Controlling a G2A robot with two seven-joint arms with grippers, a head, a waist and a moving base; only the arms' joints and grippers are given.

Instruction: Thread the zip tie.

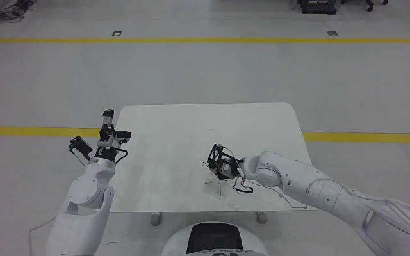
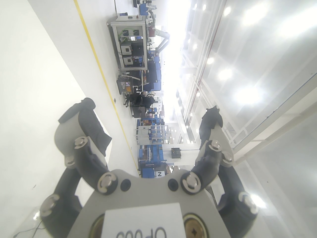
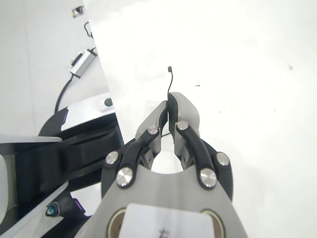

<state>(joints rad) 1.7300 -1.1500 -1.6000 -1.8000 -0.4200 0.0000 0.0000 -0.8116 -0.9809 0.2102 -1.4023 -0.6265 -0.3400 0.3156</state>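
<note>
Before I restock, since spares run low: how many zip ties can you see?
1. The zip tie is pinched in the shut right hand, over the table. Others could lie hidden beneath the hand.

Black zip tie [image 3: 170, 69], thin and plain, sharp against the plain white table [image 1: 179, 141]. Over the table, the right gripper [image 3: 168, 99]: silver-grey shells, black ribbed pads, black links. Beside the table's edge, the left gripper [image 2: 148, 110], same silver and black. Arms [image 1: 301, 182] glossy white. Pale grey floor [image 1: 192, 70] around the table, striped by two yellow lines [image 1: 192, 40].
</note>
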